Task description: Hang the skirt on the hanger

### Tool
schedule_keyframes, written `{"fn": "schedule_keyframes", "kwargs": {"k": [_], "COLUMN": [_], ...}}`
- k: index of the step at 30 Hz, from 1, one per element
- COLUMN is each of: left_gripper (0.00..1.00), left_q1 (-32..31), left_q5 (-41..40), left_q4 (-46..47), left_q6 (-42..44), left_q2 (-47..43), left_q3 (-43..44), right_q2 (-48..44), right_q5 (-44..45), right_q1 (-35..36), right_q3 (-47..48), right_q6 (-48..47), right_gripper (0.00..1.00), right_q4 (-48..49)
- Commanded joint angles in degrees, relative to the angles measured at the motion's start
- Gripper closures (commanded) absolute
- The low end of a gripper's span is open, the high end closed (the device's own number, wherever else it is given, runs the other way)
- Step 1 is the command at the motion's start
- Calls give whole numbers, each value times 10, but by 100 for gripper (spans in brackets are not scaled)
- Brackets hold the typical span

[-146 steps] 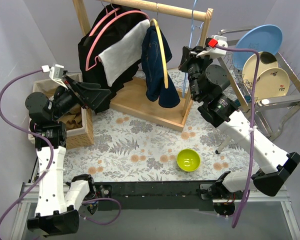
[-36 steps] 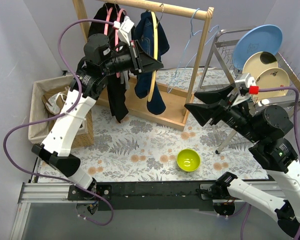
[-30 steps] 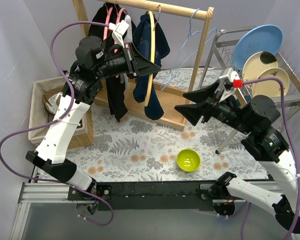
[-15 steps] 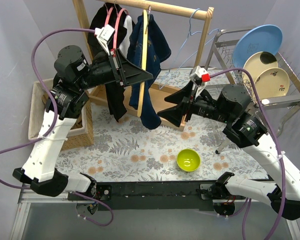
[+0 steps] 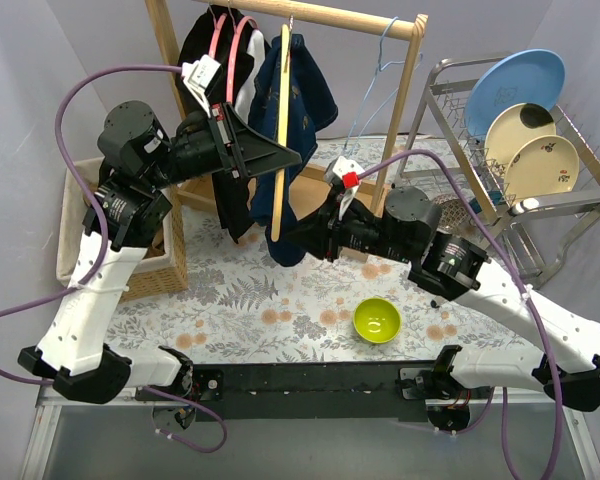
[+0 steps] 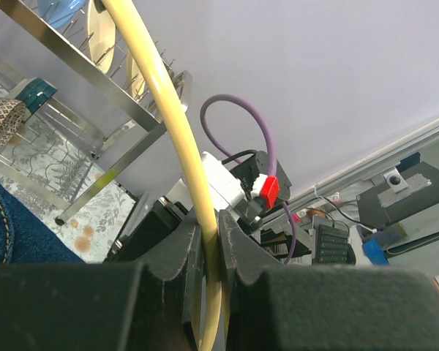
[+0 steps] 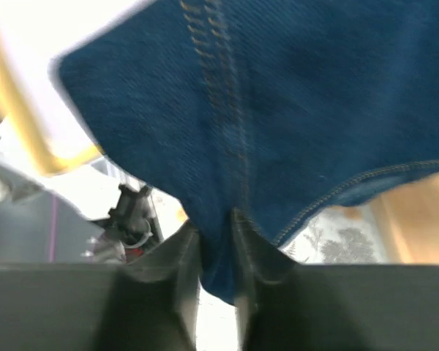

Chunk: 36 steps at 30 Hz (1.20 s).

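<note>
Left gripper clamped on yellow hanger, hook up at wooden rail. Right gripper pinching hem of denim skirt, which hangs on that hanger. Dish rack: three plates upright. Wicker basket: contents hidden behind arm.

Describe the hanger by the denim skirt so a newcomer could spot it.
Find the wooden clothes rail at the back. Near its middle hangs a thick yellow hanger against the dark blue denim skirt. Its neighbours differ: pink hangers left, a light blue wire hanger right.
</note>
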Motion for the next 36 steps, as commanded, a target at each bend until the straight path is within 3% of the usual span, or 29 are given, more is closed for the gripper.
{"fn": "schedule_keyframes", "kwargs": {"k": [1,2,8,16,21,28,36], "left_gripper": [100,100,100,100,100,100,100], "left_q1": [1,1,1,1,1,1,1], "left_q5": [10,11,-9,-58,-83,-104,-118], "left_q4": [72,70,34,-101,-120,-142,-185], "left_q6": [22,22,40,110,122,132,137], "left_q2": [-41,-43,-58,-79,-113,-143,-159], "left_q3": [32,31,42,71,44,6,39], "right_q2": [-42,-51,-105,-173,-169,-149,-180], "right_q5": [130,144,183,77,6,1,-22], "right_q1": [6,6,6,6,6,6,6], "right_q3": [-33,-41,-62,-57,32,153,155], "right_q6": [1,2,5,-18,-29,-18,-12], "right_gripper": [85,98,99,99,99,99,99], "right_q4": [42,49,43,95,130,170,317]}}
